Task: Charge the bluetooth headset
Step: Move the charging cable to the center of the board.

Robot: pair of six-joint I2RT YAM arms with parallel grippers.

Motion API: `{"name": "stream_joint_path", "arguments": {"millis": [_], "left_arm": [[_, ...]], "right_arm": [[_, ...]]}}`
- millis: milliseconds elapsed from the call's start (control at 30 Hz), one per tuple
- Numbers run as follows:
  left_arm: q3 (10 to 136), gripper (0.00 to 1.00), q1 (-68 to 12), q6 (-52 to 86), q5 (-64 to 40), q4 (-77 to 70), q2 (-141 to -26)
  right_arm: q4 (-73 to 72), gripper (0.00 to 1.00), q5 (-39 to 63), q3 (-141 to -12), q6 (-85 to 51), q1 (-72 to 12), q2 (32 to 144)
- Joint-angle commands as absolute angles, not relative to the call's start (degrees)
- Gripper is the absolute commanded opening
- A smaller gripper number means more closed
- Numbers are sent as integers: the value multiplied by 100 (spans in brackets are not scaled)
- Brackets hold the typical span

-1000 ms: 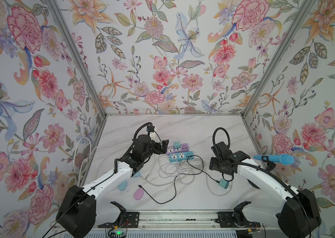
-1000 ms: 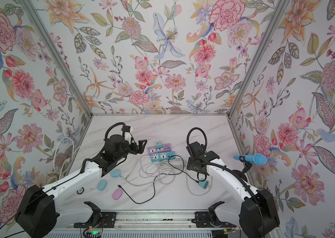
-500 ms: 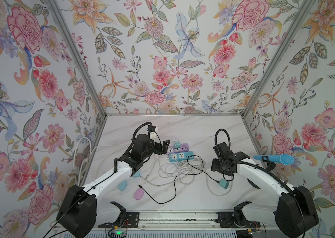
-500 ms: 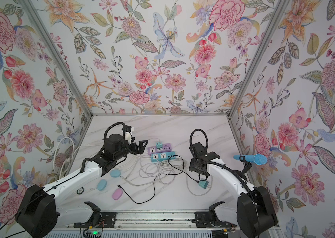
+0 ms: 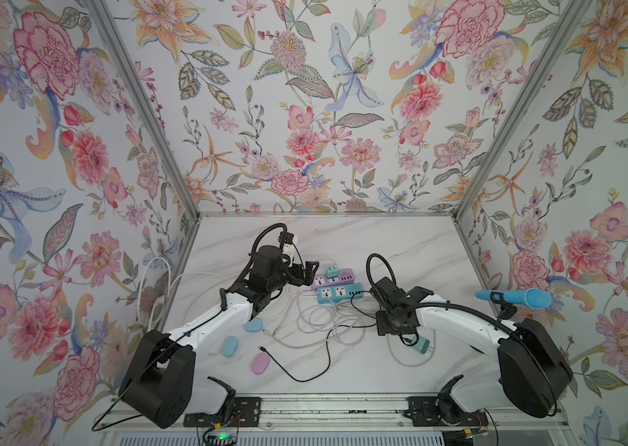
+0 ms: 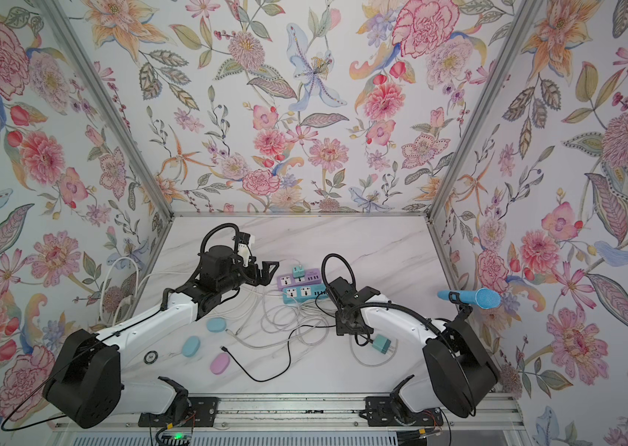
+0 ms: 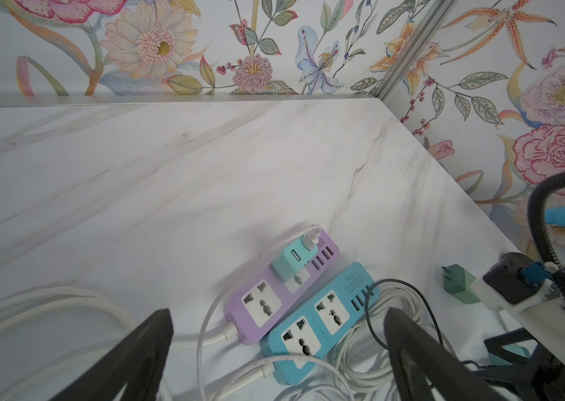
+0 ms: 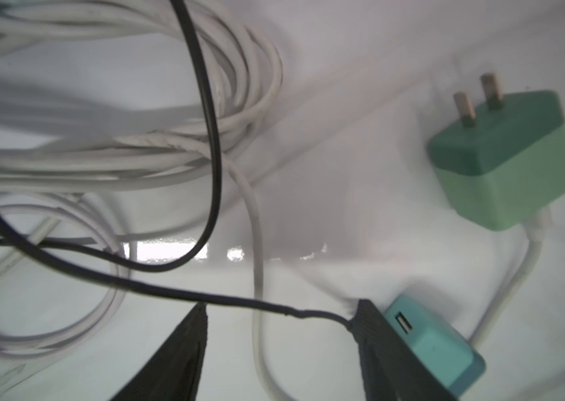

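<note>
Three oval bluetooth headset cases lie at the front left: blue [image 5: 253,325], blue [image 5: 229,346] and pink [image 5: 260,364]. A black cable's free plug [image 5: 262,348] rests beside them. My left gripper [image 5: 309,267] [image 7: 279,312] hangs open over the purple power strip [image 7: 275,298] and the blue power strip [image 7: 319,321]. My right gripper [image 8: 281,305] points down at the table, jaws apart. The black cable [image 8: 156,283] crosses its tips and a white cable runs between them. A light teal USB adapter [image 8: 426,342] sits against one finger.
A green charger with bare prongs [image 8: 496,156] [image 5: 422,345] lies by the right gripper. Coiled white cables [image 5: 324,316] spread between the arms. A teal adapter [image 7: 289,262] is plugged into the purple strip. A blue microphone [image 5: 513,298] sits on a stand at the right.
My right wrist has moved left toward the cable pile. The left arm has barely moved.
</note>
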State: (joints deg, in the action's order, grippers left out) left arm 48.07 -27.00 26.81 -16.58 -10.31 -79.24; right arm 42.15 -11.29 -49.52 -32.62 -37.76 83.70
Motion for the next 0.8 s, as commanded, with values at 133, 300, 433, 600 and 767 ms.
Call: {"name": "stream_joint_path", "arguments": {"millis": [133,300,433,600,767], "left_arm": [[5062,95,-2610,2667,-2022,-1130,-7989],[5080,95,-2571,2605,-2009,-1046,-7946],[5165,93,-2558,2538,-2115,-1019,-7971],[5255,89,-2558,2561,-2369,-1074,-8042],[5256,87,-2564,2548,-3023,-1324,-8012]], "right_arm": [[3855,24,-1239,-5320,-2523,-3276,8782],[3850,1,-1127,-5404,-2408,-3219,8620],[3845,0,-864,-5531,-2443,-3071,8203],[3875,0,-523,-5907,-2547,-2897,7736],[3894,0,-171,-6468,-2905,-2813,7485]]}}
